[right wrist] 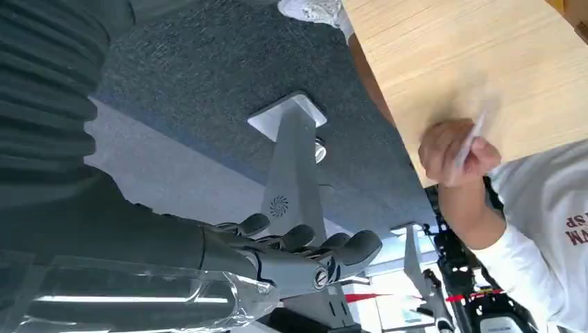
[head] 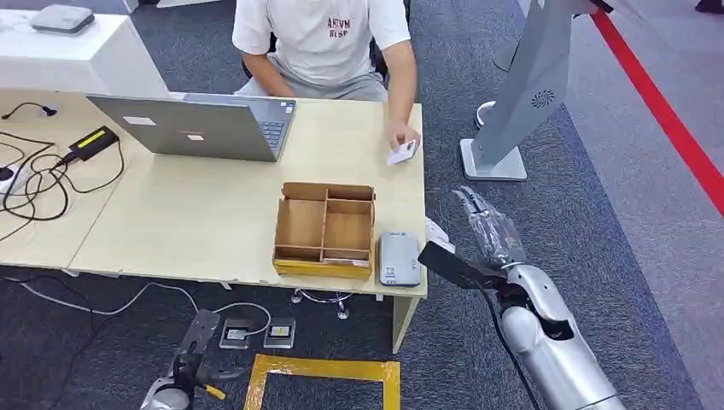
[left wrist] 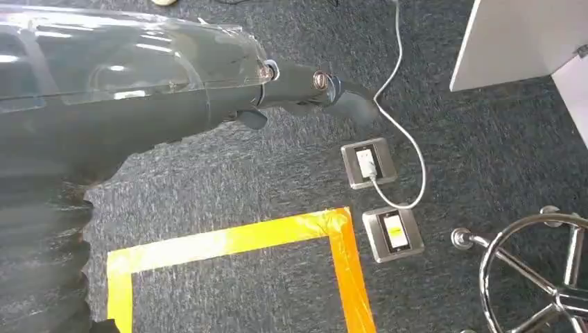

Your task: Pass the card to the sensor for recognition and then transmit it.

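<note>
head view gives you the card (head: 402,151) at the table's (head: 205,213) far right edge, pinched by a person's hand (head: 399,135). your right hand (head: 487,226) hovers off the table's right side, near the grey sensor (head: 399,258), fingers straight and apart, holding nothing. your left hand (head: 198,335) hangs low over the carpet by the yellow tape (head: 324,370); left wrist view shows its fingers (left wrist: 333,94) extended, holding nothing. a cardboard tray (head: 324,229) sits just beside the sensor.
</note>
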Motion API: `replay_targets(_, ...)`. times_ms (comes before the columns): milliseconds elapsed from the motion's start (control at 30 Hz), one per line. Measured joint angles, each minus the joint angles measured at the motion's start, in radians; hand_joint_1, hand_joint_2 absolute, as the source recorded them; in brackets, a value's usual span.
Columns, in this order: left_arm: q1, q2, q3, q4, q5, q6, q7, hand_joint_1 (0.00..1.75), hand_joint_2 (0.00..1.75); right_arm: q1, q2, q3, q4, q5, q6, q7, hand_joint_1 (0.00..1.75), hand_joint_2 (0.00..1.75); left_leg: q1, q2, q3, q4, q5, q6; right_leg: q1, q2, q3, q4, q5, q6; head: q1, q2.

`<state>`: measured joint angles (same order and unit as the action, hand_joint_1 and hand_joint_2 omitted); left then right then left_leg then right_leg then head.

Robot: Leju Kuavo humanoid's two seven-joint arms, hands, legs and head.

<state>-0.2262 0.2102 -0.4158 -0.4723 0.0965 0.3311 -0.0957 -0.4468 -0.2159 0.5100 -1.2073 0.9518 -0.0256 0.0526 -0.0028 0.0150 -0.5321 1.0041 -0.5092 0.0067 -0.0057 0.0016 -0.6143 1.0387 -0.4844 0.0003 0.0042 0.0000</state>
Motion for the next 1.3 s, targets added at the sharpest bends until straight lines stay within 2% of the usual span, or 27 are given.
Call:
replay_targets(200,0.002,0.0,0.0,-0.005,-0.001,0.002,0.003,0.0,1.75,0.03,-0.026,-0.017,-0.071,-0.038,-0.007,0.004,0.0,1.75,0.0,0.0,0.0,0.0,0.0,0.0,0.0,0.0,0.0,0.0,0.0,0.0,0.0,0.0)
replay_targets(367,0.001,-0.002,-0.001,-0.01,-0.012,0.003,0.003,0.0,1.75,0.044,-0.027,-0.048,-0.129,-0.155,-0.037,-0.054,0.0,1.75,0.0,0.0,0.0,0.0,0.0,0.0,0.0,0.0,0.0,0.0,0.0,0.0,0.0,0.0)
replay_targets(500,-0.005,-0.005,-0.002,-0.011,-0.013,0.002,0.0,0.0,1.75,0.049,-0.027,-0.05,-0.189,-0.222,0.027,-0.084,0.0,1.75,0.0,0.0,0.0,0.0,0.0,0.0,0.0,0.0,0.0,0.0,0.0,0.0,0.0,0.0)
replay_targets(633,-0.013,-0.006,-0.003,-0.01,-0.013,-0.001,-0.004,0.0,1.75,0.066,-0.027,-0.042,-0.263,-0.244,0.103,-0.084,0.0,1.75,0.0,0.0,0.0,0.0,0.0,0.0,0.0,0.0,0.0,0.0,0.0,0.0,0.0,0.0)
replay_targets(767,-0.014,-0.009,-0.003,-0.01,-0.002,-0.002,-0.013,0.0,1.75,0.088,-0.024,-0.01,-0.314,-0.267,0.15,-0.094,0.0,1.75,0.0,0.0,-0.001,0.0,0.0,0.0,0.0,0.0,0.0,0.0,0.0,0.0,0.0,0.0)
replay_targets(967,-0.015,-0.01,-0.003,-0.01,0.008,-0.002,-0.021,0.0,1.75,0.094,-0.022,0.028,-0.331,-0.281,0.157,-0.111,0.0,1.75,0.0,0.0,-0.001,0.0,0.0,0.0,0.0,0.0,0.0,0.0,0.0,0.0,0.0,0.0)
replay_targets(1300,-0.015,-0.011,-0.003,-0.01,0.008,-0.002,-0.021,0.0,1.75,0.095,-0.022,0.048,-0.332,-0.282,0.158,-0.111,0.0,1.75,0.0,0.0,-0.001,0.0,0.0,0.0,0.0,0.0,0.0,0.0,0.0,0.0,0.0,0.0)
